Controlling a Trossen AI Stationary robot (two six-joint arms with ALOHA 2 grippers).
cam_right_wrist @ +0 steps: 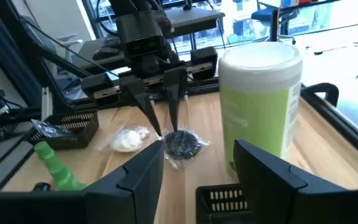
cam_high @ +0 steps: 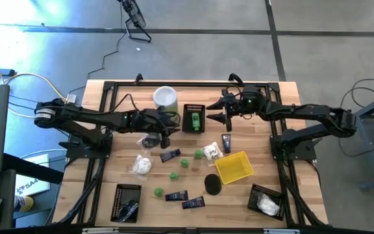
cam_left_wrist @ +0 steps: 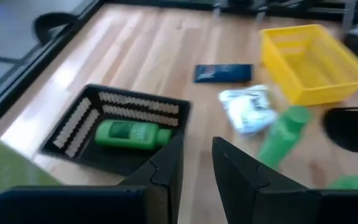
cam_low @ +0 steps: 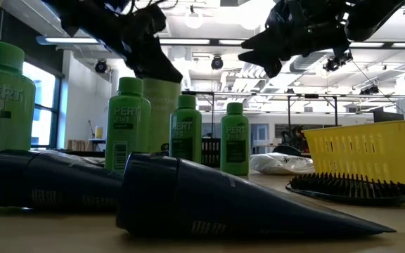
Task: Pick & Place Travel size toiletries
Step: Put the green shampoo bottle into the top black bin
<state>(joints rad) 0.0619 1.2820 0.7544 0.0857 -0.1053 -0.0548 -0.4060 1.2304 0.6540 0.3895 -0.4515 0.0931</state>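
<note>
The travel size toiletries lie scattered on the wooden table [cam_high: 109, 162]: navy tubes [cam_high: 169, 155], little green bottles [cam_high: 173, 175], white packets [cam_high: 141, 164] and a wrapped dark round piece [cam_right_wrist: 182, 144]. One green bottle [cam_left_wrist: 132, 134] lies on its side in a black mesh basket [cam_left_wrist: 73, 121] at the far middle. My left gripper [cam_left_wrist: 197, 152] hovers near that basket, a little open and empty, with the dark round piece just below it. My right gripper [cam_right_wrist: 197, 165] hangs open and empty on the basket's right side, facing the white-and-green canister [cam_right_wrist: 263, 99].
A yellow basket [cam_high: 234, 167] stands right of centre with a flat black brush [cam_high: 213, 184] beside it. Two more black baskets [cam_high: 127, 201] [cam_high: 266, 200] sit at the near corners, each with something in it. The tall canister [cam_high: 165, 97] stands at the far edge.
</note>
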